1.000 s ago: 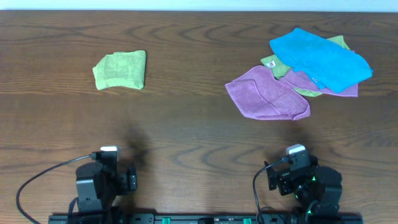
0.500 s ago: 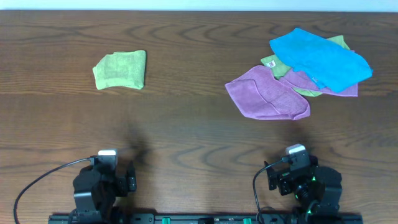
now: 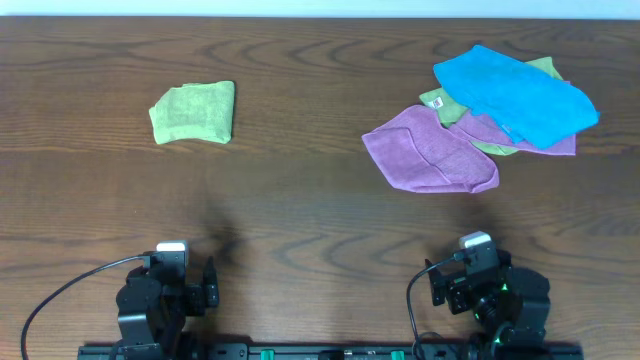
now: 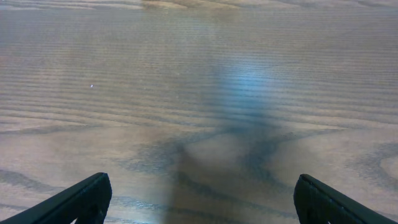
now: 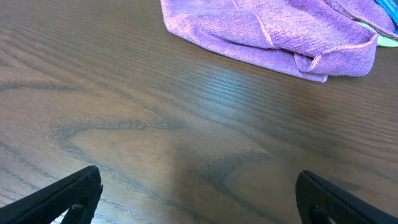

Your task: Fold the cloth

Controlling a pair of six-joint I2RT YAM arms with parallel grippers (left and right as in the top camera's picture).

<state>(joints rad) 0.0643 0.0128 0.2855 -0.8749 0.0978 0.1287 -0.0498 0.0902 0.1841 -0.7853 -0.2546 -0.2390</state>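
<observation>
A folded green cloth [image 3: 193, 112] lies at the far left of the table. A pile of loose cloths lies at the far right: a purple cloth [image 3: 430, 152] in front, a blue cloth [image 3: 515, 93] on top, a second green cloth [image 3: 445, 101] under them. The purple cloth also shows in the right wrist view [image 5: 273, 31]. My left gripper [image 3: 166, 262] is open and empty at the near left edge, over bare wood [image 4: 200, 196]. My right gripper [image 3: 472, 256] is open and empty at the near right edge [image 5: 198, 196], well short of the purple cloth.
The wooden table [image 3: 300, 190] spans the whole view. Black cables run from both wrists down to the near edge.
My left arm has turned a little. The right arm and the cloths have not moved.
</observation>
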